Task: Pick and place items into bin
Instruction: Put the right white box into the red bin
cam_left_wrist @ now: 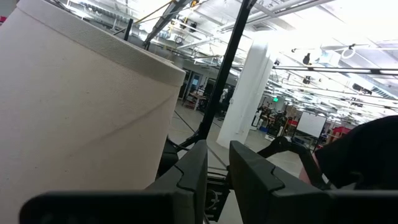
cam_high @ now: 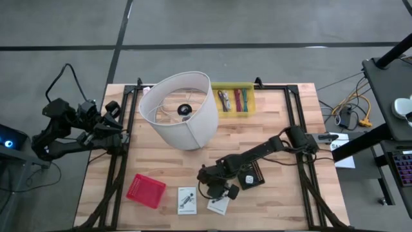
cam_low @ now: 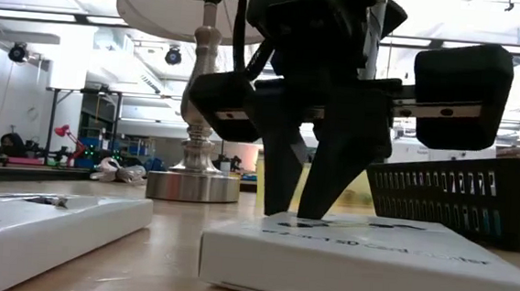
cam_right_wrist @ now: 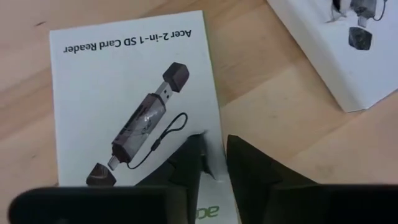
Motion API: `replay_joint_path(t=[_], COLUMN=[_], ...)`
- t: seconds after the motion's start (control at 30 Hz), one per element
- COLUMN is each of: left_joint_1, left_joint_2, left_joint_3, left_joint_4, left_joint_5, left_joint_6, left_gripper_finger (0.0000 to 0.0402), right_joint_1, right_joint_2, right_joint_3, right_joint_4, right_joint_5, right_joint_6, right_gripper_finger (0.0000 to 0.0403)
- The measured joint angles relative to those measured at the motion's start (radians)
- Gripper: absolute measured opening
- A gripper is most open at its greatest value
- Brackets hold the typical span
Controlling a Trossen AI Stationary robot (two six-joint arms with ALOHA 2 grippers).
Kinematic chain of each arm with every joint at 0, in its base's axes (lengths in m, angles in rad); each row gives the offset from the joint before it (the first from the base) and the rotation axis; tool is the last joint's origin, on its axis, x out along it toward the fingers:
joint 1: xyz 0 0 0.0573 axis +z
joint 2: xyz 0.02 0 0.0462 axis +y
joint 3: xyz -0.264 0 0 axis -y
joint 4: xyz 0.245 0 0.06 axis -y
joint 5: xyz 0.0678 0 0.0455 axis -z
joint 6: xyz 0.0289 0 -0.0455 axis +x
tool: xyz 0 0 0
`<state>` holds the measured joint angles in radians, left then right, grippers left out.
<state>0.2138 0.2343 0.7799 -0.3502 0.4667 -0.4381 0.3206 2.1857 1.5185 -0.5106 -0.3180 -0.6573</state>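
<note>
Two white printed card boxes lie flat near the table's near edge: one [cam_high: 187, 200] to the left, one [cam_high: 219, 205] under my right gripper [cam_high: 215, 192]. That box reads "Acer 2-in-1 SD Card Reader" [cam_right_wrist: 134, 118]; the other one's corner [cam_right_wrist: 348, 56] lies beside it. My right gripper [cam_right_wrist: 216, 146] is shut, pointing down at the box's long edge. Pen-like tools [cam_high: 233, 100] lie in a yellow bin [cam_high: 248, 87] at the far edge. My left gripper [cam_high: 116, 116] waits, shut [cam_left_wrist: 217, 155], at the table's left edge beside the white lampshade [cam_high: 180, 109]. A white cube shows in the black basket. My right gripper comes from above, pointing down, with its shut fingertips [cam_low: 279, 206] on the top face of the right card box [cam_low: 372, 254]. They stand right by the box's long edge [cam_right_wrist: 217, 124]. The box lies flat on the table.
A red mesh basket [cam_high: 145, 190] sits left of the cards, a black mesh basket [cam_high: 251, 174] [cam_low: 458, 196] just right of my right gripper. The lamp's metal base [cam_low: 193, 182] stands behind the cards. Black frame rails [cam_high: 122, 161] run along both table sides.
</note>
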Motion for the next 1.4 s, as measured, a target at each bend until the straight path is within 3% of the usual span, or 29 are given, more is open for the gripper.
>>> replay_joint_path(t=[0.43,0.67,1.07,1.27,1.4], left_joint_1=[0.0,0.0,0.0,0.0,0.0], left_joint_2=[0.0,0.0,0.0,0.0,0.0], left_joint_3=[0.0,0.0,0.001,0.001,0.001], left_joint_4=[0.0,0.0,0.0,0.001,0.001], left_joint_5=[0.0,0.0,0.0,0.002,0.008], left_joint_6=[0.0,0.0,-0.001,-0.001,-0.001], left_gripper_finger=[0.0052,0.0052,0.0052,0.0052,0.0052], right_joint_1=[-0.013,-0.03,-0.048,-0.049,-0.049], right_joint_2=[0.042,0.006,-0.195,-0.336,-0.395], right_joint_3=[0.001,-0.006,-0.009,-0.007,-0.006], right_joint_4=[-0.008,-0.019,0.041,0.175,0.311], right_joint_5=[-0.042,-0.035,-0.013,0.115,0.138], right_joint_6=[0.009,0.189,0.481,0.512,0.552], right_gripper_finger=[0.0035,0.0011,0.0009,0.0009,0.0009])
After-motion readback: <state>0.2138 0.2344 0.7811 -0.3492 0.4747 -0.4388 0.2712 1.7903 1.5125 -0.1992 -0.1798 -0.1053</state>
